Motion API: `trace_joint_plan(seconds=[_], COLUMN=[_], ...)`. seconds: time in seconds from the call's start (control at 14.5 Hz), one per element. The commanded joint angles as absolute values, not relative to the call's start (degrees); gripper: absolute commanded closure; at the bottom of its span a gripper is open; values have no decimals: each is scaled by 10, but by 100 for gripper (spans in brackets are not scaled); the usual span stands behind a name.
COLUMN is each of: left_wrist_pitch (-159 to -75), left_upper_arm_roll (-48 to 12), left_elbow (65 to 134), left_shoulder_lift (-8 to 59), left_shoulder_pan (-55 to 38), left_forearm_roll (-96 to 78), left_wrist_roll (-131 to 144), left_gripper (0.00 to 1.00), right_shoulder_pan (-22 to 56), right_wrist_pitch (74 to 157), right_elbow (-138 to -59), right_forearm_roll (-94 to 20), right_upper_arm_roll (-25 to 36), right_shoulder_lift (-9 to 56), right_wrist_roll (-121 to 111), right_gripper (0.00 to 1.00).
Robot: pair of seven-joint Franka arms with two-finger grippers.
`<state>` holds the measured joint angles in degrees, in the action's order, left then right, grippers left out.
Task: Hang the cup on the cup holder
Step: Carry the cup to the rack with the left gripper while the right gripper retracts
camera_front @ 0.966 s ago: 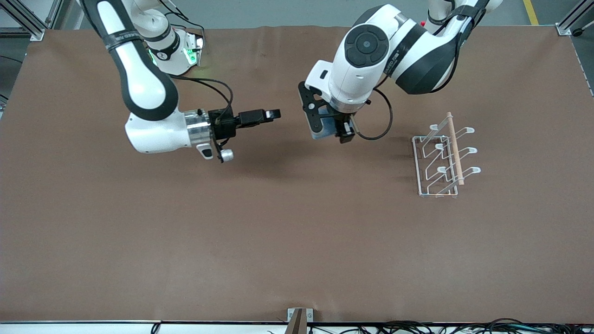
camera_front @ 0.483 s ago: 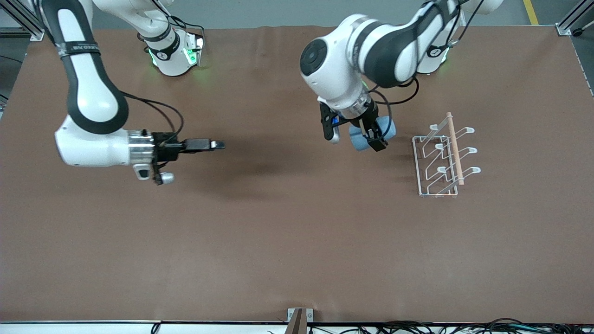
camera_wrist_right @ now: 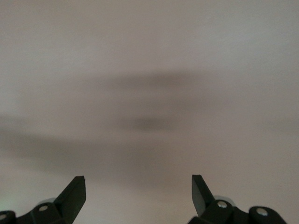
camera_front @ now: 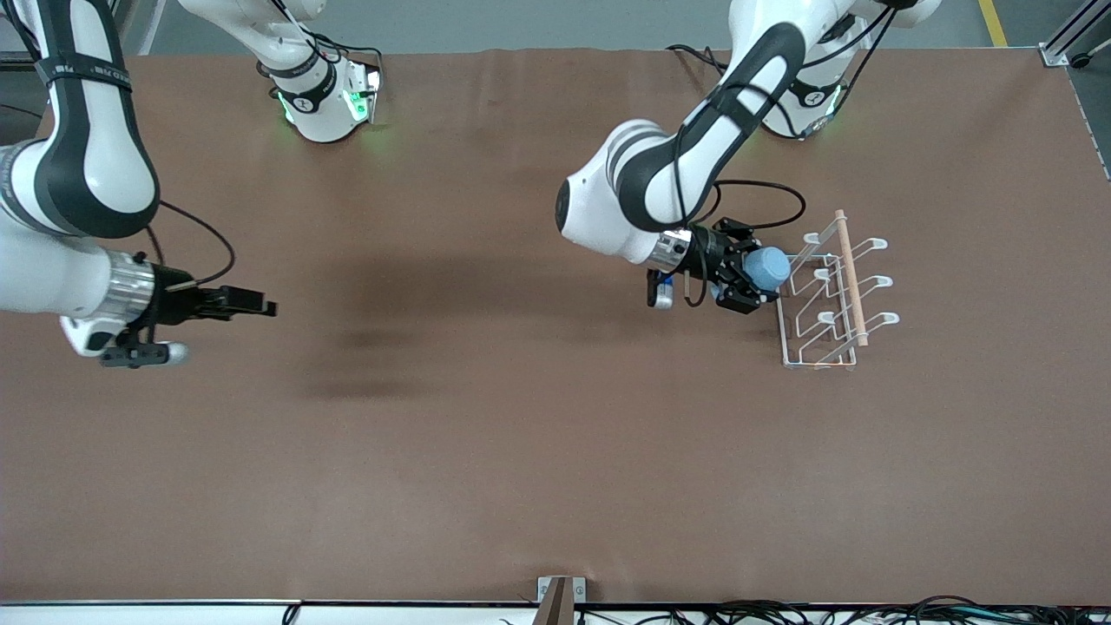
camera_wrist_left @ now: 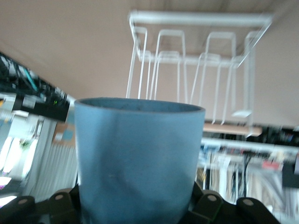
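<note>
My left gripper [camera_front: 748,283] is shut on the light-blue cup [camera_front: 767,268] and holds it upside down in the air, its mouth toward the table, right beside the rack's edge. In the left wrist view the cup [camera_wrist_left: 139,158] fills the lower middle, with the white wire rack [camera_wrist_left: 196,70] and its looped prongs close past the cup's rim. The rack's wooden rod [camera_front: 851,278] runs along its top. My right gripper [camera_front: 252,305] is open and empty, held over bare table at the right arm's end; its fingertips [camera_wrist_right: 74,193] show wide apart.
The brown table mat [camera_front: 521,451] covers the whole table. The two arm bases [camera_front: 325,95] stand along the table's edge farthest from the front camera. Cables lie along the edge nearest it.
My left gripper has carried the cup over to the rack and turned it upside down. My right arm has drawn back toward its own end of the table.
</note>
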<state>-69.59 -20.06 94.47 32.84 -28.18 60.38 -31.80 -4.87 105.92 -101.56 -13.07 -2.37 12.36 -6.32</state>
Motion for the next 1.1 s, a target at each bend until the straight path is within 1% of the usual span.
trace_joint_plan(seconds=[0.0, 0.14, 0.41, 0.48, 0.62, 0.76, 0.9, 1.03], left_wrist_pitch=[-683, -684, -684, -684, -683, -684, -684, -685], left_upper_arm_roll=[-199, -199, -199, -199, -199, -198, -198, -199], left_elbow=[993, 1008, 1020, 1020, 1020, 1027, 1027, 1026], left_shoulder_lift=[319, 321, 328, 338, 351, 352, 365, 369], left_shoulder_pan=[-256, -239, -202, -201, -200, -186, -183, -181], left_forearm_roll=[670, 713, 764, 779, 785, 787, 792, 793], left_wrist_roll=[-330, -358, -381, -381, -381, -378, -375, -373], left_gripper=[100, 100, 99, 99, 99, 99, 99, 99], right_shoulder_pan=[-64, -69, -89, -95, -83, -40, -34, -34], right_wrist_pitch=[1080, 1067, 985, 959, 938, 916, 869, 860], right_elbow=[-1012, -973, -871, -861, -865, -875, -868, -867], right_forearm_roll=[-59, -18, 2, 2, 6, 7, 7, 4], right_upper_arm_roll=[-32, -32, -27, -24, -2, 45, 48, 40], right_shoulder_lift=[100, 97, 96, 91, 55, 22, 3, -13], right_wrist_roll=[-51, -51, -49, -43, -36, -17, 22, 68], right_gripper=[0, 0, 0, 0, 0, 0, 0, 0])
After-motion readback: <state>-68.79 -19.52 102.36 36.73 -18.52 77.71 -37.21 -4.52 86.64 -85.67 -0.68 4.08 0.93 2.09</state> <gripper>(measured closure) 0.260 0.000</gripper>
